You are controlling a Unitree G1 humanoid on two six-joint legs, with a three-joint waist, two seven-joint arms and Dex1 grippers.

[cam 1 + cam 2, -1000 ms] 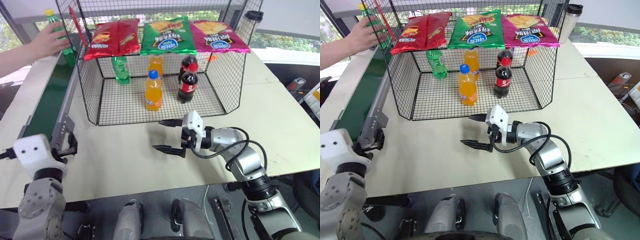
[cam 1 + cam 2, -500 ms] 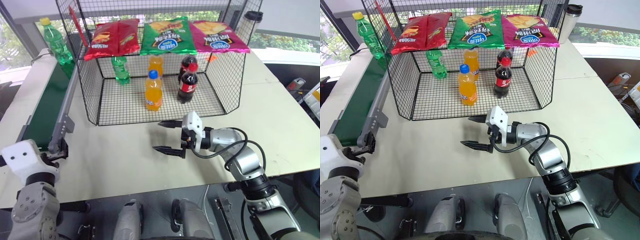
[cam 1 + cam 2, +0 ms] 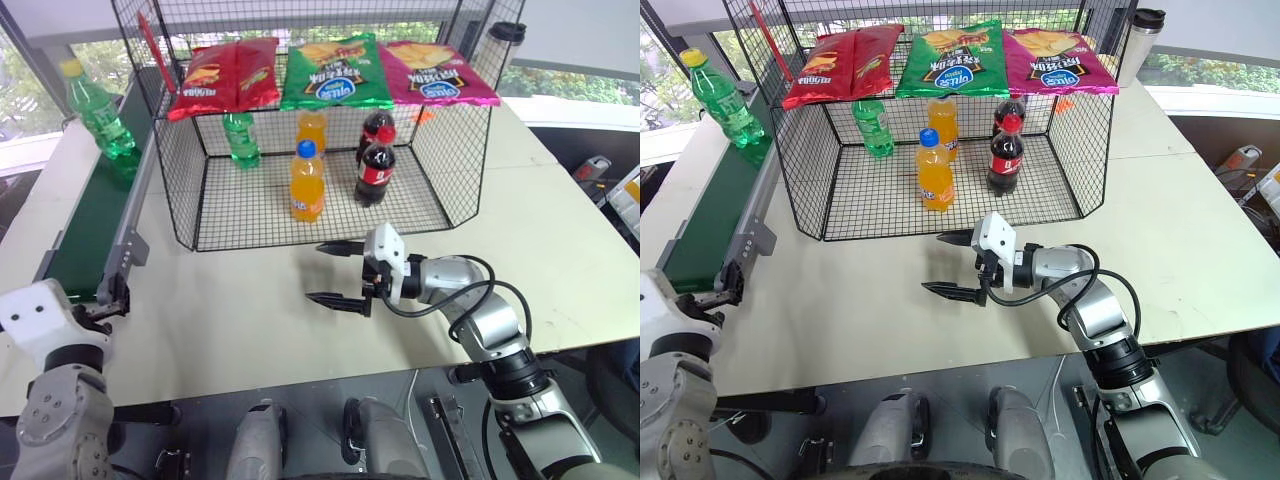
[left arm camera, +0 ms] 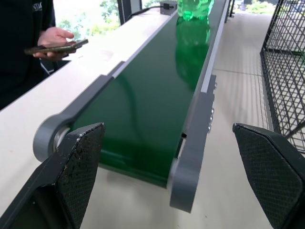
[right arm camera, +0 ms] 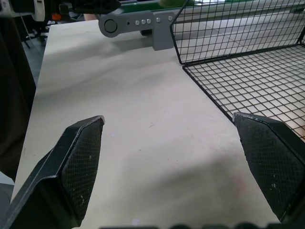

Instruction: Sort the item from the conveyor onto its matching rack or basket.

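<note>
**A:** The green soda bottle (image 3: 97,112) stands upright on the conveyor (image 3: 95,215), up at its far end, yellow cap on top, nothing touching it. The dark green belt runs along the left edge of the table (image 3: 250,310), right beside the black wire cage (image 3: 200,215).

**B:** And the left gripper (image 4: 174,179) sits at the near, rounded end of that belt, its two black fingers spread wide with nothing between them. Down the belt from the wrist camera, the bottle's green base shows far off, well apart from the claw.

**A:** Over to the right gripper (image 3: 335,273). It hovers just above the tabletop in front of the cage's open side, pointing across toward the robot's left, and its fingers (image 3: 338,246) stand wide apart too. Empty.

**B:** Inside the cage there's a line-up: another green bottle (image 3: 240,138) at the back left, an orange soda bottle (image 3: 306,182) with a blue cap out front, a second orange one (image 3: 312,128) behind it, and two dark cola bottles (image 3: 375,160) with red caps, one close behind the other.

**A:** On the cage's upper shelf lie three chip bags: red (image 3: 225,75), green (image 3: 336,70), magenta (image 3: 440,70).

**B:** Off to the side of the conveyor in the left wrist view, a person's hand (image 4: 55,37) holds a phone (image 4: 57,46). It's well apart from the bottle and the belt.
</note>
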